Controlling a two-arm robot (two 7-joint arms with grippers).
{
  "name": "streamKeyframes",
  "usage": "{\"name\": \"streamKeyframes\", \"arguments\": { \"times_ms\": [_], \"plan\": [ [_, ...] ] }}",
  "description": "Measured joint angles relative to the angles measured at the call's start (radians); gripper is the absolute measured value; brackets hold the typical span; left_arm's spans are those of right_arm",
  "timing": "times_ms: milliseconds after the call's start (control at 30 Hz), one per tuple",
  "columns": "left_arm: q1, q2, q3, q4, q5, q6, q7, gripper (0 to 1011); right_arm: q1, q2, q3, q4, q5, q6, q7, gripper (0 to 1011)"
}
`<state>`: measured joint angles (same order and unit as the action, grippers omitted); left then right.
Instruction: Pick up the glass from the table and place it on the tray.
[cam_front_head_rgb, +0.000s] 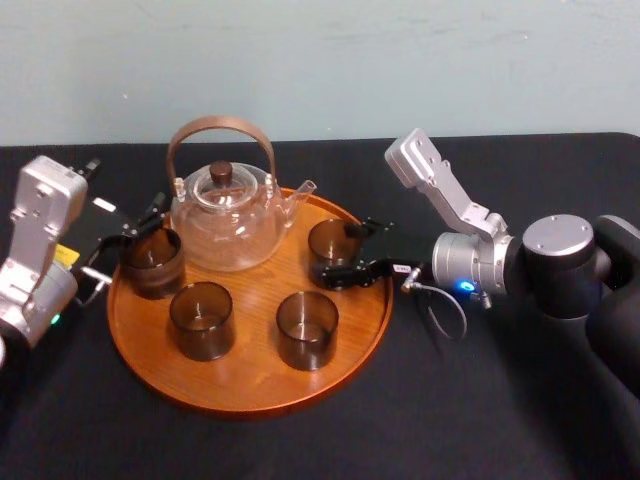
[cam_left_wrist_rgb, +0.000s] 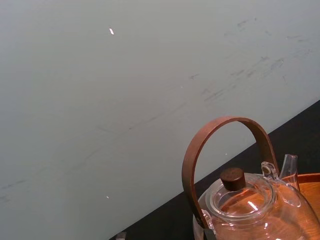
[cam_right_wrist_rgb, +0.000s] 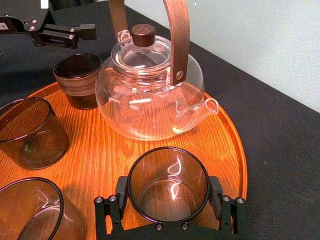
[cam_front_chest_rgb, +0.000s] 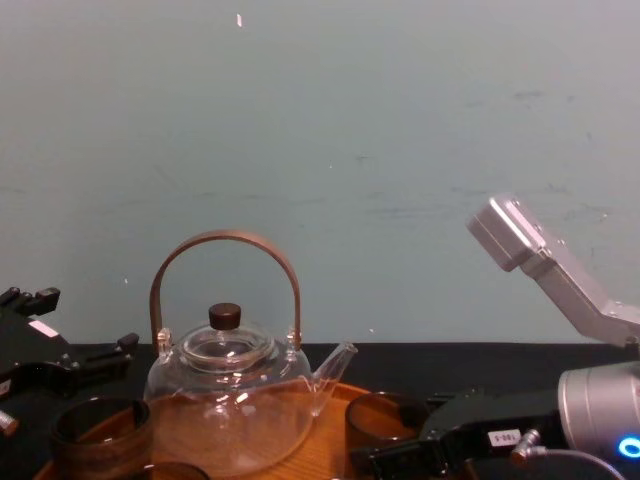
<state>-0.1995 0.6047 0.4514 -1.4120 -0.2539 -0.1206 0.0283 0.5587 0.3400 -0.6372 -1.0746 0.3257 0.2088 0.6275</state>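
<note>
The glass (cam_front_head_rgb: 330, 240) is a smoky tumbler standing upright on the right side of the round wooden tray (cam_front_head_rgb: 250, 385). My right gripper (cam_front_head_rgb: 337, 253) reaches in from the right and is open around it, one finger to each side. In the right wrist view the glass (cam_right_wrist_rgb: 167, 172) sits between the black fingers (cam_right_wrist_rgb: 121, 192), its base on the tray (cam_right_wrist_rgb: 115, 150). In the chest view it shows low down (cam_front_chest_rgb: 383, 420). My left gripper (cam_front_head_rgb: 132, 245) is open at the tray's left edge, just behind another tumbler (cam_front_head_rgb: 152, 262) and holding nothing.
A clear glass teapot (cam_front_head_rgb: 228, 220) with an arched wooden handle stands at the back of the tray, close to both grippers. Two more tumblers (cam_front_head_rgb: 202, 320) (cam_front_head_rgb: 306, 330) stand at the tray's front. The black table (cam_front_head_rgb: 470, 410) is bare to the right and in front.
</note>
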Motion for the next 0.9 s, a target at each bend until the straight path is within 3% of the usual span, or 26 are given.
{"name": "streamKeyframes", "arguments": {
  "times_ms": [467,767,900],
  "plan": [
    [0.0,0.0,0.0,0.0,0.0,0.0,0.0,1001,-0.002,0.003,0.003,-0.003,0.006,-0.004,0.008,1002],
    [0.0,0.0,0.0,0.0,0.0,0.0,0.0,1001,-0.032,0.04,0.024,-0.054,0.035,-0.01,0.031,1002],
    [0.0,0.0,0.0,0.0,0.0,0.0,0.0,1001,-0.06,0.073,0.037,-0.102,0.053,-0.004,0.032,1002]
  ]
}}
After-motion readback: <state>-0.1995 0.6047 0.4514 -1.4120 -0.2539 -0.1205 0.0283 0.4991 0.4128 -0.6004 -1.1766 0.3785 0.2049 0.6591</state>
